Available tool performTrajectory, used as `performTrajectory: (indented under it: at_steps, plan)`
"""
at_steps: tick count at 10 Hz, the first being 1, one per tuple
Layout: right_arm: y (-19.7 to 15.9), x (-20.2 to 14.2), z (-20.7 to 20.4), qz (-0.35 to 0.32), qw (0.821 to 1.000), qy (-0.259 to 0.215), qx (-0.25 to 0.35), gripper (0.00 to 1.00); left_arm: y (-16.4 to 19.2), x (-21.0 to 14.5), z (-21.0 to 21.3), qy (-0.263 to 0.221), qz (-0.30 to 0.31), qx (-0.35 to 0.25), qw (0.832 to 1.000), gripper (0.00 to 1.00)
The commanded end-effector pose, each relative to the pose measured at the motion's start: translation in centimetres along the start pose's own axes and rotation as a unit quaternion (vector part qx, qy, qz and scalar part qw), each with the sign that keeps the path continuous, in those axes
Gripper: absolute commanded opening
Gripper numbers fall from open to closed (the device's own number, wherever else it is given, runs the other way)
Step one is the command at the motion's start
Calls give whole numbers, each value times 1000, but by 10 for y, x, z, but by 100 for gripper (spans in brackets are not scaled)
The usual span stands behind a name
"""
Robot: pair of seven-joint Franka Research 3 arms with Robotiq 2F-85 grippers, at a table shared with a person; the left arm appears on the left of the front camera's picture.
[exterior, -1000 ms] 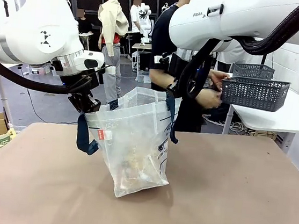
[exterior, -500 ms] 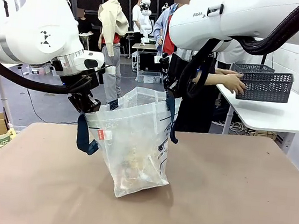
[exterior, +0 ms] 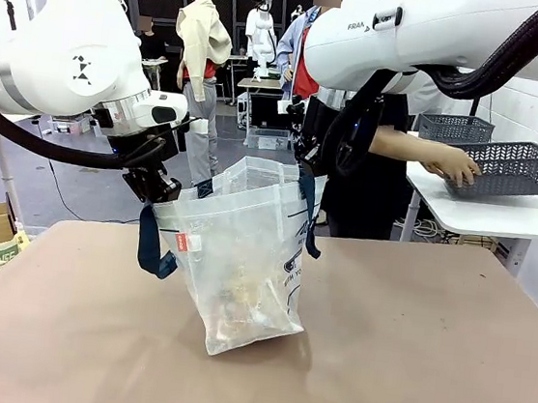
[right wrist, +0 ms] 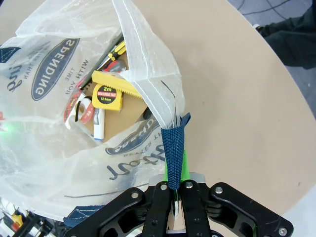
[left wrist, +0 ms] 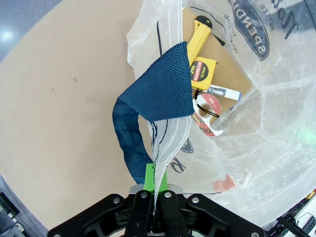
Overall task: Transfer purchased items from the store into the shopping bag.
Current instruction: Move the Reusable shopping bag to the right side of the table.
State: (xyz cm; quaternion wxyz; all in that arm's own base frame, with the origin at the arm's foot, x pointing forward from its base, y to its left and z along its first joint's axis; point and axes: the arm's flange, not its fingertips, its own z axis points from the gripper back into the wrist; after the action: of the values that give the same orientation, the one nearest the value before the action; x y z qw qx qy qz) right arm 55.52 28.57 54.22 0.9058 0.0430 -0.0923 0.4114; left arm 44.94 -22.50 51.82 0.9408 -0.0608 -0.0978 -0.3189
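Both clamped shut, the left gripper (left wrist: pixel 157 183) and right gripper (right wrist: pixel 176 183) hold opposite rims of the translucent white plastic shopping bag (exterior: pixel 243 257) on the brown table (exterior: pixel 426 356), yellow tape measure (right wrist: pixel 109 93) inside; thin film might slip, collapsing the mouth.

Shopping bag (right wrist: pixel 54 69), oval logo: "SPENDING", with "TIME WITH" beneath it.
Yellow tape measure (right wrist: pixel 109 94), round label: "2m", "MEASURING TAPE".
Right arm (exterior: pixel 362 24), white casing: "FRA…", the rest hidden.

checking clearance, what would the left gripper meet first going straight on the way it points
The left gripper, shut on the shopping bag rim, would likely meet the navy strap first; the yellow tape measure lies deeper.
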Motion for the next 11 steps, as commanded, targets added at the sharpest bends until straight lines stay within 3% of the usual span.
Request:
performTrajectory:
  at_steps: [1,4,11]
  plan:
    - [-1,-1,1,-7,1000,0,-1,0,1,-1,0,0,0,-1,1000,0]
    - [5,3,-1,-9,1000,-2,14,0,-6,4,3,-1,-2,-5,1000,0]
    - [42,48,-8,-191,981,-10,38,0,-47,30,12,-39,-9,-52,998,0]
